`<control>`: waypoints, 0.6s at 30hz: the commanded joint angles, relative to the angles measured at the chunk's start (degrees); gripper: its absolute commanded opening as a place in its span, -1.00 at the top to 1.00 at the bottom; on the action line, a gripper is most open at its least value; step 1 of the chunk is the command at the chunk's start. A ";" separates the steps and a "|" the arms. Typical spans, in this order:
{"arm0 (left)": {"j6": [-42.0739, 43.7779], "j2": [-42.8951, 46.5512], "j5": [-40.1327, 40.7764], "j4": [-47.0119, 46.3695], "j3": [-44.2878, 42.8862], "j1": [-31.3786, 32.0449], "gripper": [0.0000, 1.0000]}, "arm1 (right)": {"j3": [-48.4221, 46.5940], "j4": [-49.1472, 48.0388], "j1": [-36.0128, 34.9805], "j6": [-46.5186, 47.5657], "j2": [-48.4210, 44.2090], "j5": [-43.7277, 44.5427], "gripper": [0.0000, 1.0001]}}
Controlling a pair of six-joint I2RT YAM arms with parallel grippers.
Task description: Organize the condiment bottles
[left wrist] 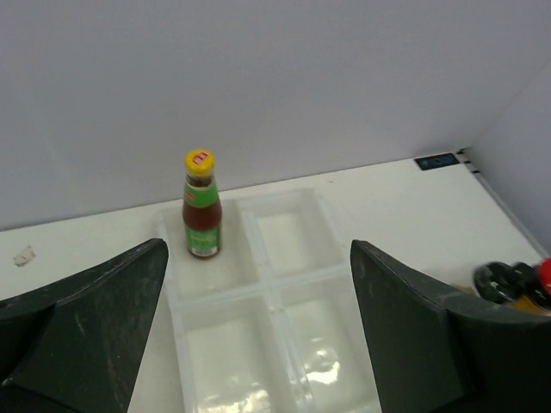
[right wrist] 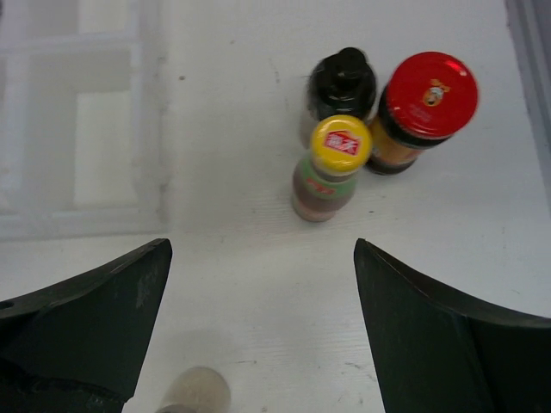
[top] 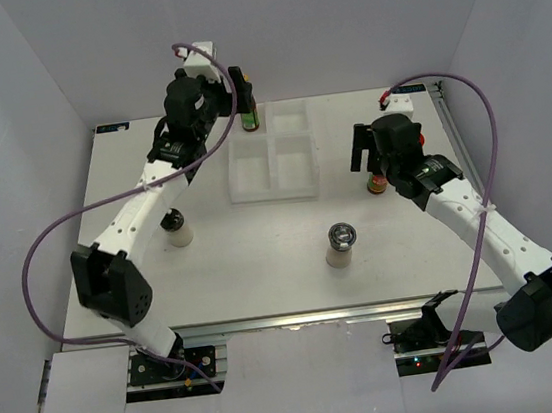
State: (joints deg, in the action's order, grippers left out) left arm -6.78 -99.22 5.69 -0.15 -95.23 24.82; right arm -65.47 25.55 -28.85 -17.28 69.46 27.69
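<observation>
The left hand (left wrist: 258,258) is spread wide, holding nothing, and faces a yellow-capped sauce bottle (left wrist: 202,211) that stands upright in the far-left compartment of the white tray (left wrist: 267,284). The right hand (right wrist: 263,249), also spread, hovers over a second sauce bottle (right wrist: 331,172), a black-capped shaker (right wrist: 343,82) and a red-lidded jar (right wrist: 428,99) clustered on the counter (right wrist: 482,241) right of the tray.

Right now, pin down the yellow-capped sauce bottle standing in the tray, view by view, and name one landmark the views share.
Top external: the sauce bottle is at upper centre, in the far-left compartment of the white divided tray.
Left wrist: sauce bottle left of centre, upright in that same compartment.
Right wrist: not in it; the second sauce bottle there stands on the table.
Shared landmark: the tray, top left in the right wrist view.
</observation>
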 commanded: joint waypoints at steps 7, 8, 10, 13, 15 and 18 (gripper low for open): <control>-12.54 21.78 -9.08 9.44 28.71 1.40 -0.96 | 1.51 -7.62 7.77 3.84 1.35 0.45 -0.87; -13.62 22.11 -11.51 9.63 28.94 1.54 -0.95 | 1.98 -8.94 8.00 4.41 1.63 0.27 -0.87; -14.62 22.39 -14.54 8.54 30.65 1.72 -0.94 | 2.44 -10.55 8.19 5.29 3.09 0.85 -0.88; -15.70 22.58 -16.20 9.22 31.86 1.82 -0.93 | 3.09 -11.76 8.48 5.67 5.00 1.94 -0.92; -15.51 22.66 -15.53 9.99 31.61 1.93 -0.92 | 3.52 -12.48 8.87 5.92 6.41 2.53 -0.94; -15.45 23.06 -15.17 11.43 30.68 1.91 -0.92 | 4.80 -15.47 9.47 7.16 7.25 3.25 -0.97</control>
State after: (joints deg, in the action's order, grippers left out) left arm -20.93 -79.18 -7.71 10.11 -63.29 26.45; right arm -62.22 16.75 -20.35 -12.47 75.95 28.48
